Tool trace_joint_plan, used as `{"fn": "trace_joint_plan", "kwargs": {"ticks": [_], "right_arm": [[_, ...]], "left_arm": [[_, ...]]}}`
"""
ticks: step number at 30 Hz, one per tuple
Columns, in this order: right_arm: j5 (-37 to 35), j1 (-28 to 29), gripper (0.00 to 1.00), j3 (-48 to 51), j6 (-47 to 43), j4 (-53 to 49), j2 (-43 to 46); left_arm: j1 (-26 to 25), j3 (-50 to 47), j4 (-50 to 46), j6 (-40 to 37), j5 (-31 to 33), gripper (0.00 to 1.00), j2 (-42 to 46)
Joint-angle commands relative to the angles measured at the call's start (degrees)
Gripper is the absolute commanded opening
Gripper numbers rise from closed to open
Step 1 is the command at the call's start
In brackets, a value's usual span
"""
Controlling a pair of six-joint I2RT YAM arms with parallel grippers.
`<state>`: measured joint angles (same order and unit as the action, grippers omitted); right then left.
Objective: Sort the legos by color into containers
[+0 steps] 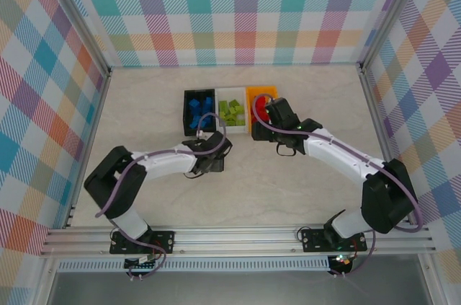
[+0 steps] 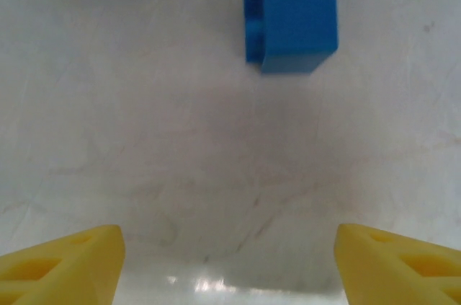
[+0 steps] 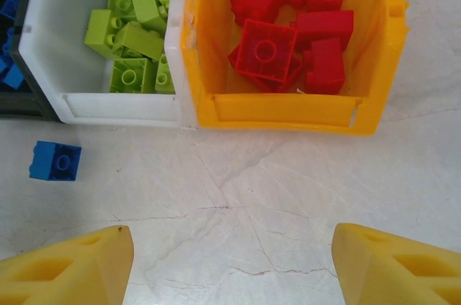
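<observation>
One blue lego lies loose on the table. In the right wrist view it sits just in front of the black bin, near that bin's corner with the white bin.

Sorted so far:
- blue pieces in the black bin
- lime green legos in the white bin
- red legos in the orange bin

Left gripper: jaws apart, nothing between them. The brick lies ahead of the fingertips and right of their centre line.

Right gripper: jaws likewise spread and empty, hovering over bare table in front of the orange bin.

Step in hand (judgement): the left arm's approach to pick up the stray blue piece.

Notes for a clean pick:
- Shift right and forward until the brick sits midway between the fingers.
- Square the wrist to the brick's flat sides before descending.
- Go low enough to clamp the side walls, not the top edge.
- Close gently, because a corner grip would likely spin it away.
- Lift above the black bin's front wall, then release over the blue pile.
- Hold the right arm back, since the two wrists are near each other.
</observation>
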<state>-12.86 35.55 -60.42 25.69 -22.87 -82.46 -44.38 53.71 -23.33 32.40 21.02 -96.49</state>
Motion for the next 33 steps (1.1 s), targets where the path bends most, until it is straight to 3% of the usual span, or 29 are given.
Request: {"fn": "trace_joint_plan", "kwargs": {"ticks": [1,10,18,24,27,33], "right_arm": [[-1.09,-0.15,0.73,0.64,0.06,1.60,2.42],[-1.47,-0.22,0.73,1.58,-0.64,2.47,4.21],[-1.51,-0.22,0.73,2.22,-0.99,2.63,5.43],[-1.20,-0.36,0.73,3.02,-0.40,3.62,5.29],[-1.29,-0.48,0.73,3.69,-0.14,3.83,5.20],[-1.29,-0.57,0.73,4.35,1.01,3.72,5.63]], "left_arm": [[1.37,4.57,3.04,-1.99,3.53,0.75,-4.35],[3.20,10.68,5.99,-4.89,7.03,0.54,-12.84],[2.53,7.78,8.39,-4.34,8.95,0.20,-10.14],[1.53,3.91,4.30,-1.04,8.60,0.16,4.53],[3.21,5.07,1.86,-1.46,8.27,0.20,9.79],[11.42,15.60,0.01,-4.31,6.03,0.19,0.72]]}}
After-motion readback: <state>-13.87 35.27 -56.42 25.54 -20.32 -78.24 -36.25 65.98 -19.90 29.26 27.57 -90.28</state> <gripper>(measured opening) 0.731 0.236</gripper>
